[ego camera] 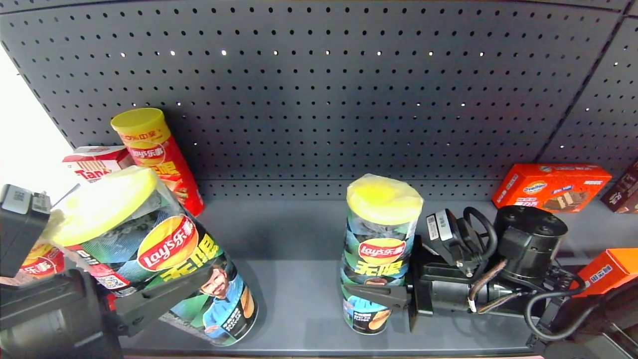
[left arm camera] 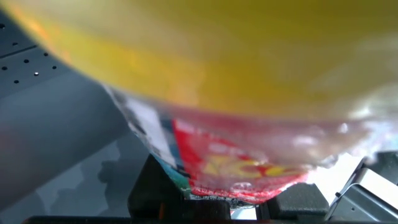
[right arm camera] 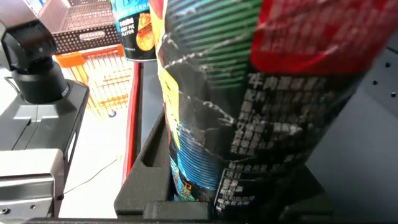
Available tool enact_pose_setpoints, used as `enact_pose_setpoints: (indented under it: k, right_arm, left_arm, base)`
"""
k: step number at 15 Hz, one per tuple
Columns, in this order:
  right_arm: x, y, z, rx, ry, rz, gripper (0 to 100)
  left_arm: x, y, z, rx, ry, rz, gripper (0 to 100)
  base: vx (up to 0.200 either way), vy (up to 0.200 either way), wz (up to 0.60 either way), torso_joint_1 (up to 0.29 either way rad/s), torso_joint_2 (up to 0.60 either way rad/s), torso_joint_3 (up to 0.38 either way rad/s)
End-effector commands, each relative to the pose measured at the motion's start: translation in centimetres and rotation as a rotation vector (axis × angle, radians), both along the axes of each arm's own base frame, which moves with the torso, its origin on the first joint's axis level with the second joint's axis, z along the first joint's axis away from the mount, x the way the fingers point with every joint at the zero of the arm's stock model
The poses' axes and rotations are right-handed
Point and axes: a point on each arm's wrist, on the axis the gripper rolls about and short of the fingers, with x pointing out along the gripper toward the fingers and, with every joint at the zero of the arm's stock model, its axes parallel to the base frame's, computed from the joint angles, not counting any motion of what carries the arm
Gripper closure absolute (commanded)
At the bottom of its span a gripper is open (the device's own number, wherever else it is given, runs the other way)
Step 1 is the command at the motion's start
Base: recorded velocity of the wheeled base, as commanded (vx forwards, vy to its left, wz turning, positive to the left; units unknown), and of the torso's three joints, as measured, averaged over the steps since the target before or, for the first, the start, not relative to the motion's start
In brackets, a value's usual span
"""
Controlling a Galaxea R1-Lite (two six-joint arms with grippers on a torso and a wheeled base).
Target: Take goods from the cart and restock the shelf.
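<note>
The left gripper (ego camera: 149, 299) clamps the left can (ego camera: 164, 254), which is tilted at the left end of the shelf (ego camera: 299, 239). The right gripper (ego camera: 379, 294) grips the right can (ego camera: 381, 239), upright mid-shelf. A red can (ego camera: 159, 154) stands behind by the pegboard (ego camera: 319, 99); an orange box (ego camera: 551, 187) lies far right.

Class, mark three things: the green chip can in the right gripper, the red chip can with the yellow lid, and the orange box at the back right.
green chip can (ego camera: 381, 252): head view, red logo on its side.
red chip can (ego camera: 162, 162): head view, mid label.
orange box (ego camera: 551, 187): head view, top face.
</note>
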Motion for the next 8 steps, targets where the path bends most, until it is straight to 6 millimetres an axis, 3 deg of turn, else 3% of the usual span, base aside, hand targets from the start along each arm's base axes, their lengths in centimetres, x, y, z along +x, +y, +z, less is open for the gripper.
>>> enact_pose_setpoints:
  k: [1, 8]
  right_arm:
    - [0.21, 0.22, -0.44, -0.008, 0.010, 0.002, 100]
    - [-0.11, 0.91, -0.50, -0.005, 0.002, -0.024, 100]
  left_arm:
    - [0.01, 0.00, -0.16, 0.003, 0.006, 0.000, 100]
    - [-0.03, 0.02, -0.18, 0.003, 0.006, 0.001, 100]
  base:
    - [0.000, 0.000, 0.00, 0.000, 0.00, 0.000]
    - [0.000, 0.000, 0.00, 0.000, 0.00, 0.000]
